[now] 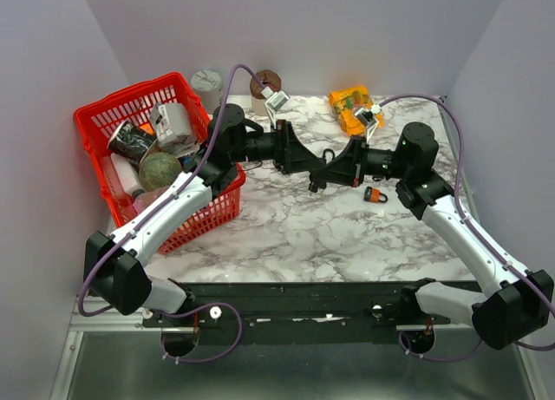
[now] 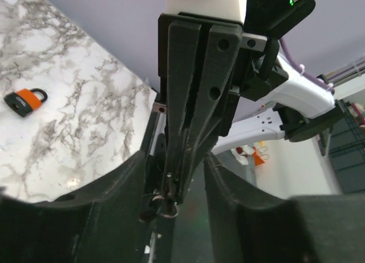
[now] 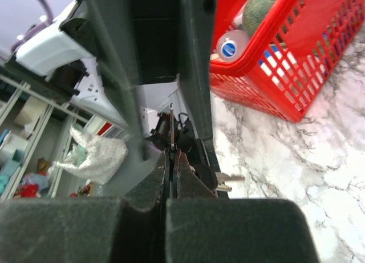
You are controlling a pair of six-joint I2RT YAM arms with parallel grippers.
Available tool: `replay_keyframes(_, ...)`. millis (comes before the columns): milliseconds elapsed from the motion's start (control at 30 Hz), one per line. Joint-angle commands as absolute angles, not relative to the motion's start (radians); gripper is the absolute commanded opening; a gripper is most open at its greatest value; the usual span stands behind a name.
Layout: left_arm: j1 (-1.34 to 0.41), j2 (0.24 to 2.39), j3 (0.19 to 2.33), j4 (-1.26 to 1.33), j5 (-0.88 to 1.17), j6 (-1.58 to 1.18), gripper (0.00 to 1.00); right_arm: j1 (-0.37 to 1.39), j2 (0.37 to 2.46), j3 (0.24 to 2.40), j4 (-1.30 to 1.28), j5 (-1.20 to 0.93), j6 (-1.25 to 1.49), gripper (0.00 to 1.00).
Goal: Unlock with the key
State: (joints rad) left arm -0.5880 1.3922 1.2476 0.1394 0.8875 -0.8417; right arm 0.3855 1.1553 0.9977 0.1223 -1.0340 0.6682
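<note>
An orange and black padlock (image 1: 375, 194) lies on the marble table, just right of where the two grippers meet; it also shows in the left wrist view (image 2: 24, 101). My right gripper (image 1: 317, 183) (image 3: 172, 156) is shut on a thin metal key ring (image 3: 171, 129), held above the table. Silver keys (image 3: 227, 180) with a dark head hang beside its fingertips. My left gripper (image 1: 324, 165) (image 2: 174, 169) is open. Its fingers (image 2: 114, 206) straddle the right gripper's fingers and the key ring (image 2: 165, 203) without closing on them.
A red basket (image 1: 95, 122) (image 3: 274, 86) holding bottles, a green ball and boxes stands at the left. An orange packet (image 1: 351, 105), a brown cylinder (image 1: 264, 81) and a grey round object (image 1: 206, 79) sit along the back edge.
</note>
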Motion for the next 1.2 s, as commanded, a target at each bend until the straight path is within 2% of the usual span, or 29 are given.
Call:
replay_keyframes(0, -0.591, 1.361, 1.264, 0.111, 0.804, -0.792, 0.80, 0.393, 1.128, 0.968, 0.133, -0.928, 0.678, 0.01)
replay_keyframes(67, -0.591, 1.350, 1.279, 0.059, 0.766, -0.730, 0.99, 0.385, 1.115, 0.959, 0.132, -0.878, 0.684, 0.01)
replay_keyframes(200, -0.592, 1.358, 1.319, 0.018, 0.684, -0.719, 0.99, 0.356, 1.097, 0.954, 0.126, -0.801, 0.686, 0.01)
replay_keyframes(433, -0.643, 1.482, 1.387, 0.015, 0.704, -0.706, 0.99, 0.224, 1.068, 1.003, 0.012, -0.669, 0.696, 0.01)
replay_keyframes(567, -0.695, 1.626, 1.451, -0.061, 0.706, -0.602, 0.99, 0.137, 1.020, 1.075, -0.116, -0.580, 0.677, 0.01)
replay_keyframes(767, -0.790, 1.846, 1.593, -0.184, 0.657, -0.393, 0.99, 0.127, 0.905, 1.183, -0.225, -0.416, 0.626, 0.01)
replay_keyframes(867, -0.804, 1.967, 1.649, -0.222, 0.582, -0.393, 0.99, 0.127, 0.864, 1.213, -0.273, -0.376, 0.597, 0.01)
replay_keyframes(1033, -0.819, 2.184, 1.917, -0.385, 0.375, -0.509, 0.99, 0.126, 0.810, 1.206, -0.336, -0.361, 0.575, 0.01)
replay_keyframes(1167, -0.848, 2.379, 2.112, -0.492, 0.313, -0.603, 0.99, 0.126, 0.772, 1.184, -0.367, -0.345, 0.569, 0.01)
